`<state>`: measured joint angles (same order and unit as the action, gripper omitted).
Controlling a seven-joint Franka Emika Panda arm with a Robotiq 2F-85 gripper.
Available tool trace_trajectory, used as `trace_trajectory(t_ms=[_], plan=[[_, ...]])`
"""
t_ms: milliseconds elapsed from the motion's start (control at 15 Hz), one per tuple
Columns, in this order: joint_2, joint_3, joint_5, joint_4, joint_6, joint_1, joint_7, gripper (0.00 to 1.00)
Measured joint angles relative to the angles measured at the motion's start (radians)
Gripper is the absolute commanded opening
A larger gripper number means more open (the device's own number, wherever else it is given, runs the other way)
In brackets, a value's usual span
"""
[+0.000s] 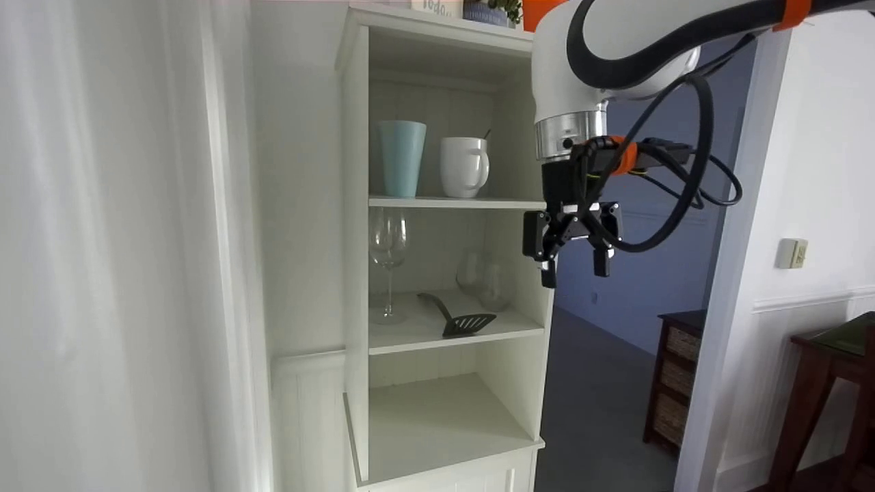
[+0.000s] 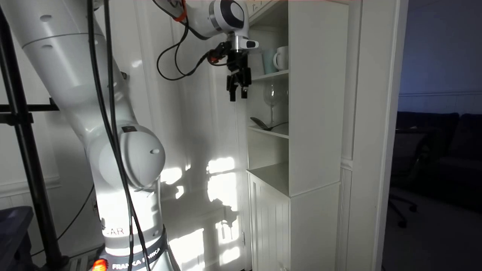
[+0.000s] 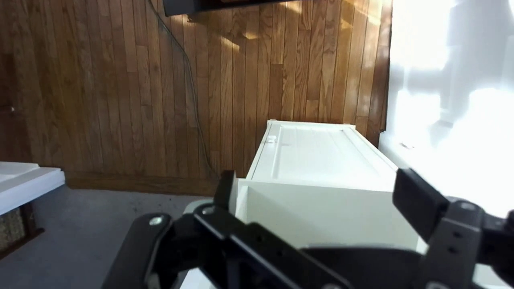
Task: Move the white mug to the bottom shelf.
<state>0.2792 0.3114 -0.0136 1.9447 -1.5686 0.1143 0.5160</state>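
Note:
The white mug (image 1: 458,169) stands upright on the upper shelf board of the white unit, its handle facing front right. A thin dark tip shows behind its rim. The mug also shows in an exterior view (image 2: 283,59), partly hidden by the unit's side wall. The bottom shelf (image 1: 444,424) is a bare white board below; it also shows in an exterior view (image 2: 272,176) and the wrist view (image 3: 321,216). My gripper (image 1: 575,272) points down in front of the unit, fingertips below the mug's level. It is open and empty (image 2: 238,97), fingers wide apart in the wrist view (image 3: 321,196).
A pale teal tumbler (image 1: 402,158) stands beside the mug. On the middle shelf are a stemmed glass (image 1: 389,256), more clear glassware (image 1: 487,279) and a black slotted spatula (image 1: 465,324) near the front edge. The unit's side wall (image 2: 316,98) and board edges (image 1: 458,203) bound the compartments.

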Motion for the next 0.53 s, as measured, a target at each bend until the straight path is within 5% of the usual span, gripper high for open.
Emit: trace_trajectory(t_ms=[267, 533], plan=[[-0.042, 0.044, 0.008, -0.12, 0.015, 0.025, 0.141, 1.0], [-0.044, 0.078, 0.162, -0.239, 0.034, 0.04, 0.193, 1.0]])
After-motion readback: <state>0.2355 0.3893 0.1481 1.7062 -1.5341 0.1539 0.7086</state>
